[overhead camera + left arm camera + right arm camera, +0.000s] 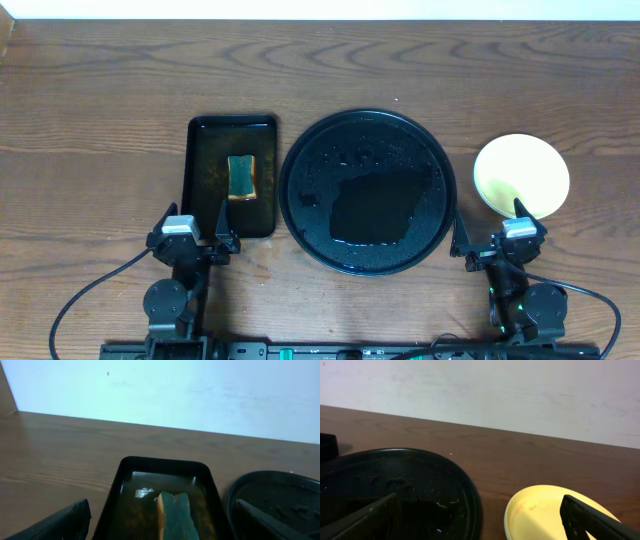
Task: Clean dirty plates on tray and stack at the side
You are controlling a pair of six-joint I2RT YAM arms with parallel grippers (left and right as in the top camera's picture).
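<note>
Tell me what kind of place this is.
Likely a robot test bench, not a real kitchen: a wooden table against a plain white wall, with a sponge sitting in a small tray.

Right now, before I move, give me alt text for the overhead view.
A large round black tray, bare of plates, sits mid-table. A yellow plate lies right of it, a sponge in a rectangular tray left; the left hand and right hand are open.

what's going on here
Nothing is being handled right now. Both the left tool and right tool sit open at the near edge. The round black tray is wet and holds no plates; a yellow plate rests on the table to its right. The sponge lies in the small rectangular tray.
</note>
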